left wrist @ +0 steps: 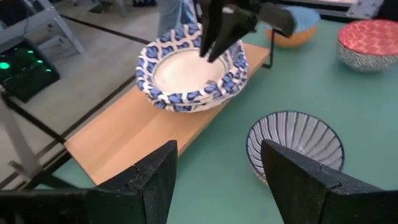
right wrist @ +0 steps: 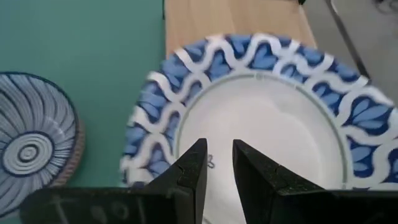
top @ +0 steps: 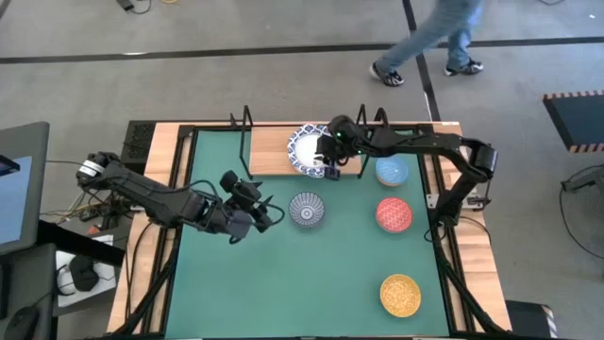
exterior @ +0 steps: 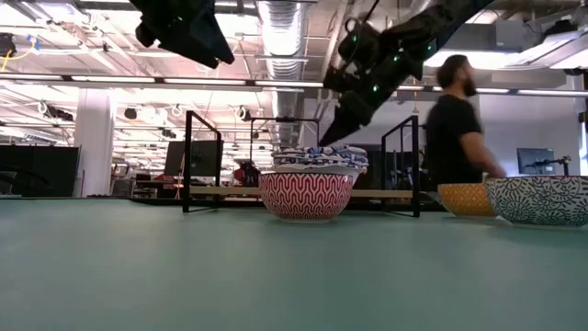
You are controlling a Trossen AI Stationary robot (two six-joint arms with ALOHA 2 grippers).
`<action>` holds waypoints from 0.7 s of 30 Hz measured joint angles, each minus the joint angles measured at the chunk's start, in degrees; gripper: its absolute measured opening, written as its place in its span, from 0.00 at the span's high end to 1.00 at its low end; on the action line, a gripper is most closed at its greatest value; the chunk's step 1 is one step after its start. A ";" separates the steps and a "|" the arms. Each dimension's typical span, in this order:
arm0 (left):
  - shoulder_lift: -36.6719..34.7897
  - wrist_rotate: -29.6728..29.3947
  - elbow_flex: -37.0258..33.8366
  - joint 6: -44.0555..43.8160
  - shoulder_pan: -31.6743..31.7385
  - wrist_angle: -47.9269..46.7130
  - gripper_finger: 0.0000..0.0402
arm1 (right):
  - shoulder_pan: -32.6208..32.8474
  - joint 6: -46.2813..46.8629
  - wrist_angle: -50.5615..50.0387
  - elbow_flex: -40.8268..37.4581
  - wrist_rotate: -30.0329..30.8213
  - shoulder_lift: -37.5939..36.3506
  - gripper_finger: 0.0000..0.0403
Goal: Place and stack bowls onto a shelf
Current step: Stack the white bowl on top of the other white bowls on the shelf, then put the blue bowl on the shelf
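A stack of wide blue-and-white bowls (top: pixel 306 147) rests on the wooden shelf (top: pixel 269 151) at the table's far edge. My right gripper (right wrist: pixel 217 165) hangs over the top bowl's white centre (right wrist: pixel 273 124), its fingers a narrow gap apart with nothing between them. My left gripper (left wrist: pixel 217 180) stands half open above the green mat, just left of a grey-blue striped bowl (top: pixel 308 210) that sits on the mat. A light blue bowl (top: pixel 392 171), a red bowl (top: pixel 394 214) and a yellow-gold bowl (top: pixel 400 294) stand on the mat's right side. My right gripper points slanting down into the top bowl of the stack, near its rim on the side toward the mat (left wrist: pixel 233 62). Whether the fingertips (left wrist: pixel 210 53) touch the bowl's inside I cannot tell.
Black wire posts (top: pixel 247 118) stand at the shelf's ends. The left half of the shelf board (left wrist: pixel 137 130) is bare, and so are the mat's left and near parts (top: pixel 245 283). A person (top: pixel 429 38) walks on the floor beyond the table's far edge.
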 joint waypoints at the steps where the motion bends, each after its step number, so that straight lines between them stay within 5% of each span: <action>1: 0.00 0.67 0.00 0.88 0.44 0.75 0.46 | -0.29 0.00 0.23 0.06 -0.26 0.89 0.75; 9: 0.00 1.06 0.00 3.46 2.21 2.19 0.46 | -3.01 -0.19 -6.29 0.43 1.46 4.71 0.75; 21: 0.00 1.72 0.00 4.36 2.39 3.06 0.46 | -6.33 2.27 -11.96 0.41 6.01 -4.87 0.75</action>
